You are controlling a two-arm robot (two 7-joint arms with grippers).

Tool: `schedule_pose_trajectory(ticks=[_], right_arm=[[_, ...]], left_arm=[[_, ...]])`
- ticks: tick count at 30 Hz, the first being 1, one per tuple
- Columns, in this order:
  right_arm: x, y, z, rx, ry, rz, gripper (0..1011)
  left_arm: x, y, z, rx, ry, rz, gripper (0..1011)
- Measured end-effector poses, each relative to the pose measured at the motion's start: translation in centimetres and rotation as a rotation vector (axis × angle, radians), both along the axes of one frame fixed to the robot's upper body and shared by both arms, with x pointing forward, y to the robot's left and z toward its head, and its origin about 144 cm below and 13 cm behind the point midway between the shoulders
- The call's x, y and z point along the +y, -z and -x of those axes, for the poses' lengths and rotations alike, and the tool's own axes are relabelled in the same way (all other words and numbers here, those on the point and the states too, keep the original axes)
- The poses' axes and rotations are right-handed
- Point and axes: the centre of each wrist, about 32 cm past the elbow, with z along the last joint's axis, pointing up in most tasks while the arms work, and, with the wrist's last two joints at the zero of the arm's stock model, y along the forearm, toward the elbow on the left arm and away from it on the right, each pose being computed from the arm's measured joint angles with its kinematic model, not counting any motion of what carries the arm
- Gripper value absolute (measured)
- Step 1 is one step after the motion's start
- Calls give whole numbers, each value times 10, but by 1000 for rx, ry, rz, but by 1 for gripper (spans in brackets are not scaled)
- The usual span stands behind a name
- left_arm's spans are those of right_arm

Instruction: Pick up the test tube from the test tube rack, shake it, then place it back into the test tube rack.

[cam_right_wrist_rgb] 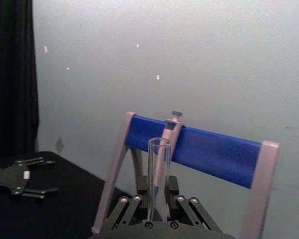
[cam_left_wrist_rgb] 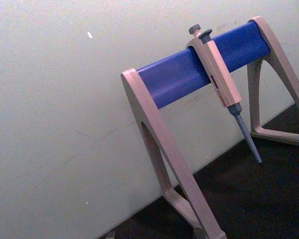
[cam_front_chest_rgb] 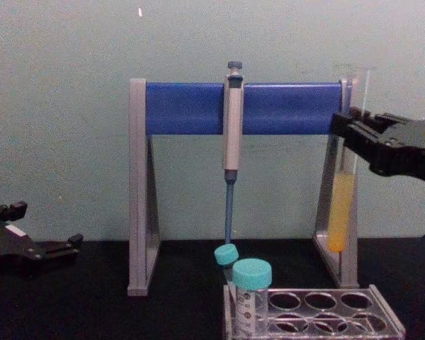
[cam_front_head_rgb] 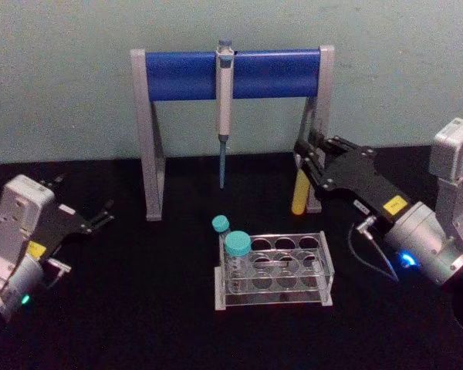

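My right gripper (cam_front_head_rgb: 302, 159) is shut on the test tube (cam_front_head_rgb: 299, 193), a clear glass tube with yellow-orange liquid in its lower part. It holds the tube upright in the air, beside the right leg of the pipette stand and behind the test tube rack (cam_front_head_rgb: 325, 258). From the chest, the test tube (cam_front_chest_rgb: 339, 212) hangs well above the rack (cam_front_chest_rgb: 384, 320), with the right gripper (cam_front_chest_rgb: 348, 133) clamped near its upper half. The right wrist view looks along the tube's open mouth (cam_right_wrist_rgb: 159, 144). My left gripper (cam_front_head_rgb: 105, 213) is parked open at the far left, low over the table.
Two teal-capped tubes (cam_front_head_rgb: 236, 247) stand in the rack's left end. A grey-and-blue pipette stand (cam_front_head_rgb: 231, 73) rises behind the rack, with a pipette (cam_front_head_rgb: 224, 116) hanging from its bar. Black table spreads around; a pale wall is close behind.
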Motion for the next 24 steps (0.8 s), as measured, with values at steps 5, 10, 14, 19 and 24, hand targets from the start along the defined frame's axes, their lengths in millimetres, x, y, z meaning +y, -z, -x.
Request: schedule_pose_trajectory(ticks=[5, 10, 14, 19, 24], right_arm=[[2, 0, -4, 12, -77, 3, 232], [-5, -2, -5, 36, -186, 20, 232], [-15, -8, -2, 62, -249, 33, 232], [-31, -16, 3, 110, -284, 51, 232], [-50, -27, 13, 123, -260, 94, 232]], left_arm=[[0, 0, 0, 0, 0, 0, 1001], [0, 0, 0, 0, 0, 0, 1001], [0, 0, 0, 0, 0, 0, 1001], [0, 0, 0, 0, 0, 0, 1001], [0, 0, 0, 0, 0, 0, 1001]])
